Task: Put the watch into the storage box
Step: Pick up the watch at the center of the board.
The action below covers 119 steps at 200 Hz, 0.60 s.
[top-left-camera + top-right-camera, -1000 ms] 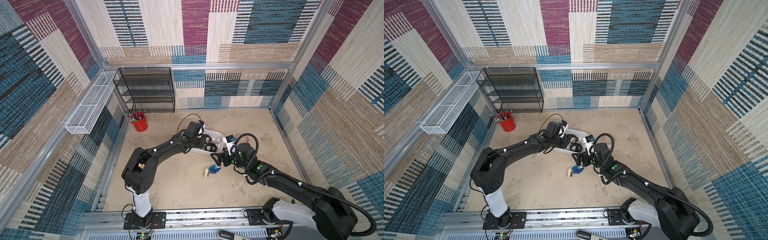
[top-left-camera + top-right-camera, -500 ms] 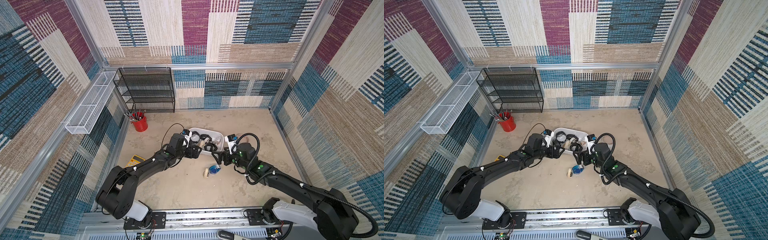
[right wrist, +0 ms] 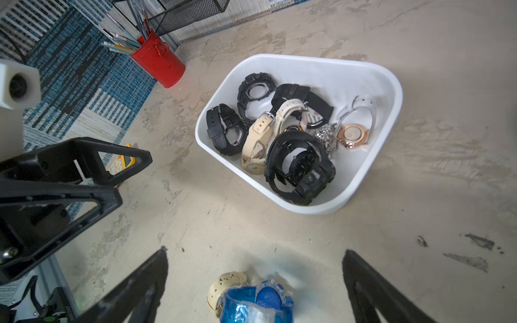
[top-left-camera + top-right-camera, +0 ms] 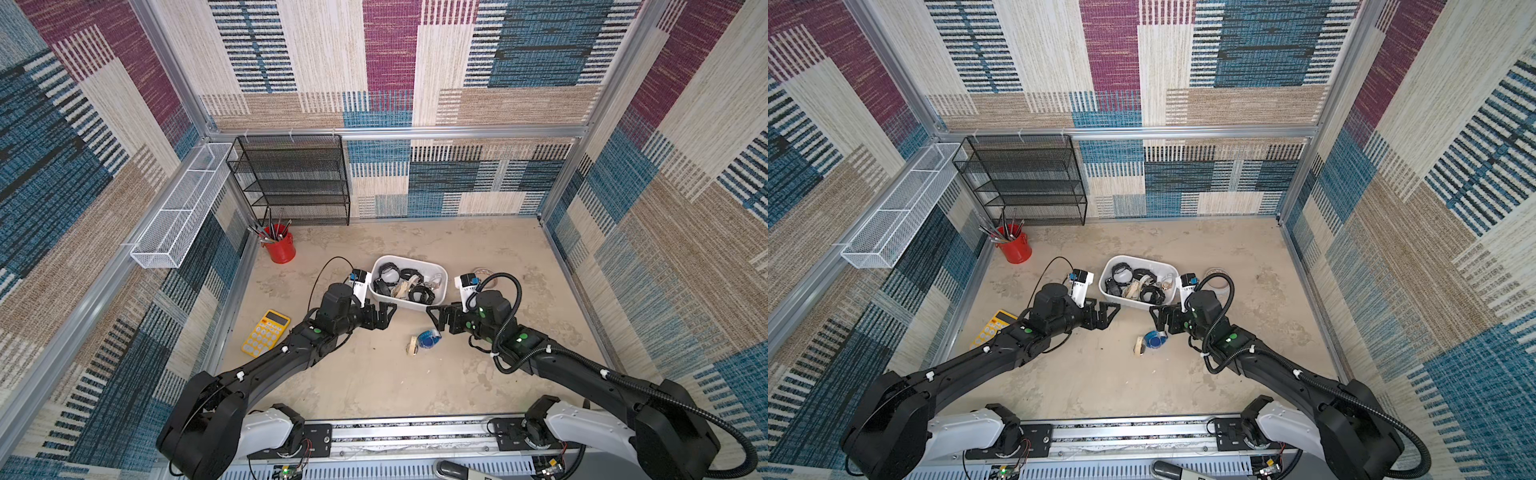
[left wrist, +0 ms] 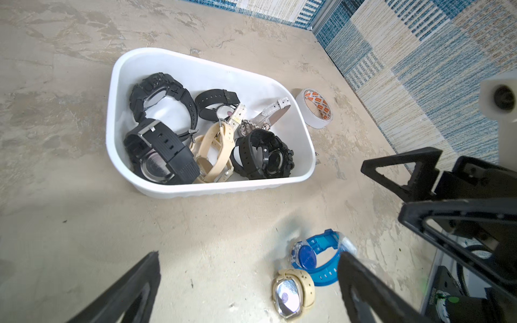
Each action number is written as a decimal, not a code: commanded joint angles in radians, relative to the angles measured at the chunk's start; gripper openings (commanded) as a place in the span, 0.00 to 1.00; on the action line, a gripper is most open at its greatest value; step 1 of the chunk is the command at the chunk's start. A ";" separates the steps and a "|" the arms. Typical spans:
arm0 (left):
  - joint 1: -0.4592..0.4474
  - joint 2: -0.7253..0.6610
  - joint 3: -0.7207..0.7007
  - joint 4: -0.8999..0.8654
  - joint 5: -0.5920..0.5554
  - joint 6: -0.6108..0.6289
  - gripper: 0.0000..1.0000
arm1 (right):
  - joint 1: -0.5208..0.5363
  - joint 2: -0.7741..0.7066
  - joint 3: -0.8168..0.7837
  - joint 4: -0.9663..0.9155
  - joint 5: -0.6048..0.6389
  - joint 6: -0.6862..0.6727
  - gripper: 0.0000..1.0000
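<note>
Sandy tabletop [image 4: 374, 374], left gripper [image 4: 388, 316] and right gripper [image 4: 436, 320] splayed empty, tape roll [image 5: 314, 107] unobstructed only from left wrist

Bright even light, soft shadows, wide-angle edge distortion, blurred near foreground

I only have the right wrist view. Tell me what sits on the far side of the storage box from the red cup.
Observer: A roll of white tape lies flat on the floor just outside the storage box. I cannot tell whether they touch.
Operator: Describe the beige watch. I see only a bit of strap.
Observer: In the left wrist view the beige watch shows its shiny dial, and it lies right against the strap of the blue watch.
Operator: Report what is on the left wall.
Observer: A white wire basket hangs there, above the floor, in both top views.
</note>
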 commanded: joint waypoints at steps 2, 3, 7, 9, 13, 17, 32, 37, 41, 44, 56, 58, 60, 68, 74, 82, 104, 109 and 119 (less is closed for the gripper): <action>0.000 -0.013 -0.030 0.056 -0.010 -0.040 1.00 | 0.028 -0.036 -0.023 -0.009 0.031 0.117 0.95; 0.000 -0.014 -0.032 0.057 -0.010 -0.041 1.00 | 0.030 -0.038 -0.024 -0.013 0.036 0.120 0.95; 0.000 -0.016 -0.037 0.064 -0.010 -0.045 0.99 | 0.038 -0.045 -0.028 -0.026 0.048 0.133 0.95; 0.000 -0.017 -0.040 0.067 -0.010 -0.046 1.00 | 0.043 -0.050 -0.031 -0.032 0.054 0.139 0.94; 0.000 -0.019 -0.044 0.070 -0.010 -0.049 1.00 | 0.052 -0.060 -0.035 -0.044 0.067 0.154 0.94; 0.000 -0.021 -0.048 0.074 -0.010 -0.051 1.00 | 0.062 -0.071 -0.040 -0.055 0.079 0.167 0.93; 0.000 -0.029 -0.058 0.077 -0.016 -0.051 1.00 | 0.095 -0.127 -0.075 -0.080 0.111 0.235 0.90; 0.000 -0.032 -0.059 0.077 -0.016 -0.048 1.00 | 0.105 -0.148 -0.087 -0.088 0.119 0.258 0.89; 0.000 -0.033 -0.060 0.076 -0.016 -0.046 0.99 | 0.113 -0.164 -0.096 -0.093 0.126 0.280 0.88; 0.000 -0.033 -0.059 0.076 -0.016 -0.044 1.00 | 0.119 -0.176 -0.103 -0.098 0.130 0.293 0.86; 0.000 -0.031 -0.056 0.070 -0.013 -0.037 0.99 | 0.144 -0.220 -0.130 -0.110 0.135 0.341 0.82; 0.000 -0.032 -0.054 0.069 -0.012 -0.036 1.00 | 0.147 -0.226 -0.134 -0.111 0.137 0.350 0.81; 0.000 -0.031 -0.054 0.068 -0.011 -0.035 0.99 | 0.151 -0.232 -0.138 -0.112 0.137 0.359 0.81; 0.000 -0.028 -0.051 0.066 -0.004 -0.032 0.99 | 0.169 -0.251 -0.154 -0.116 0.136 0.388 0.77; 0.000 -0.026 -0.050 0.068 -0.001 -0.031 0.99 | 0.181 -0.261 -0.165 -0.114 0.134 0.406 0.75; 0.000 -0.024 -0.050 0.074 0.005 -0.033 0.99 | 0.198 -0.271 -0.179 -0.109 0.135 0.428 0.73; -0.001 -0.016 -0.053 0.089 0.013 -0.040 0.99 | 0.232 -0.275 -0.212 -0.055 0.127 0.475 0.71; 0.000 -0.013 -0.053 0.091 0.015 -0.043 0.99 | 0.238 -0.271 -0.218 -0.039 0.124 0.484 0.70; 0.000 -0.013 -0.053 0.092 0.018 -0.046 0.99 | 0.250 -0.260 -0.225 -0.006 0.120 0.499 0.69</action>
